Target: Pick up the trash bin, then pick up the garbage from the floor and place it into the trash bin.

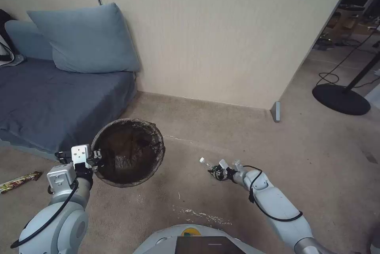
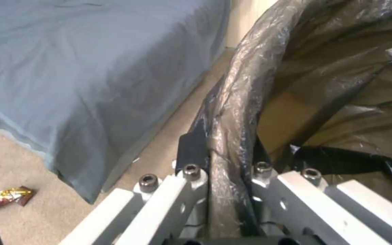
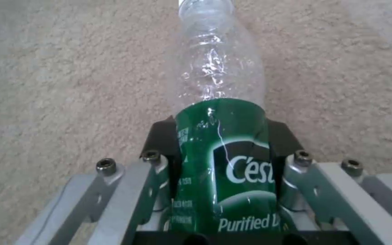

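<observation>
The round dark bag-lined trash bin, centre-left, is pinched at its rim by the left gripper. The clear green-labelled plastic bottle, lower centre, is clamped by the right gripper; it should be carried level over the bin's mouth before being released.

Crinkly plastic, clear plastic, matt carpet

The trash bin wears a glossy, crinkled dark bag; the bottle is clear smooth plastic with a shiny green label; the carpet looks rough, the sofa soft matt cloth.

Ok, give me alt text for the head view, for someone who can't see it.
The left pincer grips the rim of the bag-lined trash bin beside a blue-grey sofa, while the right pincer holds a clear bottle over the carpet. A snack wrapper lies on the floor at left.
</observation>
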Tool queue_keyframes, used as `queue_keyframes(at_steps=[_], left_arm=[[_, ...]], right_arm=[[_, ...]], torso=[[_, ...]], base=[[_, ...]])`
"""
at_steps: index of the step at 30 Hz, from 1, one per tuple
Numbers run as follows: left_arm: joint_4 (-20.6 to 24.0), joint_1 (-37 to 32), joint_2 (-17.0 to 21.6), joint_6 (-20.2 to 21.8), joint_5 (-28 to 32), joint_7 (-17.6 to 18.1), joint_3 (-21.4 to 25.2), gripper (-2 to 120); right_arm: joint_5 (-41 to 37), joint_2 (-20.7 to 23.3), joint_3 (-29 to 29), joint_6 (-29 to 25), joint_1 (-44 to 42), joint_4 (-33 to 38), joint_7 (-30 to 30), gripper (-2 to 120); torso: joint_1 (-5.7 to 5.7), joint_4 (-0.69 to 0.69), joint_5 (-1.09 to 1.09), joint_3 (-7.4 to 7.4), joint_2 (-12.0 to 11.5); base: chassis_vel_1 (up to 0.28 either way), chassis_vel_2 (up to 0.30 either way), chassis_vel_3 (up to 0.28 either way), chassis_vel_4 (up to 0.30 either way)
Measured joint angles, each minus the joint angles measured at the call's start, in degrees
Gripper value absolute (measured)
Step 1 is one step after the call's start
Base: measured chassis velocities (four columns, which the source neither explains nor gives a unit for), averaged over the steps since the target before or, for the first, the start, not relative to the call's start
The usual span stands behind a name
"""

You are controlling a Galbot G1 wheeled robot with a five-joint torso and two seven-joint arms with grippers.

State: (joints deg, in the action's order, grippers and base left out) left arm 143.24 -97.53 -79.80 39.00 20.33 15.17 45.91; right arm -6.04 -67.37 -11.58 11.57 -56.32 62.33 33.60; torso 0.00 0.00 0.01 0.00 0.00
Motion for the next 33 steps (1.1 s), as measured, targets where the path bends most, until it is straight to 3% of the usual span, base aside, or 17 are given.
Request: queue_keyframes(at_steps=[6, 15, 16, 25, 33], left_arm=[[0.0, 0.2, 0.0, 0.0, 0.0, 0.0, -0.1, 4], [0.0, 0.3, -0.2, 0.1, 0.0, -0.2, -0.3, 4], [0.0, 0.3, -0.2, 0.1, 0.0, -0.2, -0.3, 4], [0.0, 0.5, -0.6, 0.4, -0.7, -0.2, -1.3, 4], [0.0, 0.6, -0.8, 0.5, -1.2, -0.3, -1.5, 4]], right_arm=[[-0.1, 1.1, -0.6, -0.5, -0.8, 4.3, -2.5, 30], [-8.9, 10.8, -5.7, 2.9, -5.5, 25.2, -4.6, 30], [-8.9, 10.8, -5.7, 2.9, -5.5, 25.2, -4.6, 30], [-20.1, 15.6, -10.6, 8.9, -9.9, 47.7, -6.7, 30], [-24.5, 16.8, -9.5, 12.4, -8.4, 59.0, -9.1, 30]], torso=[[0.0, 0.0, 0.01, 0.0, 0.0], [0.0, -0.01, 0.01, 0.0, 0.0], [0.0, -0.01, 0.01, 0.0, 0.0], [0.0, -0.01, -0.02, 0.0, 0.0], [0.0, -0.01, -0.03, 0.0, 0.0]], base=[[0.0, 0.0, 0.0, 0.0], [0.0, 0.0, 0.0, 0.0], [0.0, 0.0, 0.0, 0.0], [0.0, 0.0, 0.0, 0.0], [0.0, 0.0, 0.0, 0.0]])
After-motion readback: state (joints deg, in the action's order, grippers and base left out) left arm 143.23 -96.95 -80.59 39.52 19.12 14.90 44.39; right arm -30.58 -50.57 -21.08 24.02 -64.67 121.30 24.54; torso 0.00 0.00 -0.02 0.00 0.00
